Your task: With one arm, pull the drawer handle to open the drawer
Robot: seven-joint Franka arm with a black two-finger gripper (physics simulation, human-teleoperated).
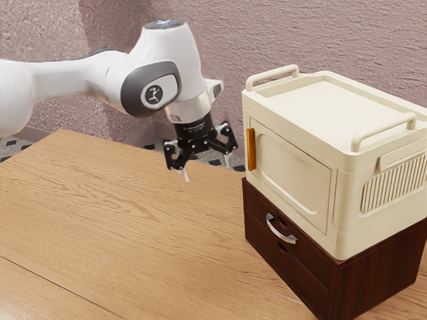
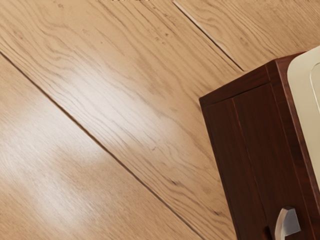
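Closest to the camera there's a bare stretch of wooden table [image 1: 100, 227], then the dark drawer unit [image 1: 380, 287] with the silver handle [image 1: 276, 233] on its upper drawer front [image 1: 310, 259]. That drawer looks flush, so shut, and my wrist camera catches the handle too. A cream cabinet [image 1: 347, 230] sits right on top, with an orange strip [image 1: 251, 149] on its door, which I'd guess is an easy wrong target. A bit further back, my gripper [image 1: 207, 173] hangs above the tabletop, fingers spread, nothing between them, well apart from the handle. So I'd call this the approach step, pull not begun. Next move, imo: lower it, swing toward the drawer front, line the fingers up on either side of the bar, close, then back straight out. Brands: no lettering I can make out on the furniture. The arm [image 1: 160, 60] has a round logo badge [image 1: 153, 95], and the black collar [image 1: 193, 128] has tiny pale print I can't read. Behind it all, just a rough pinkish wall [image 1: 300, 33].
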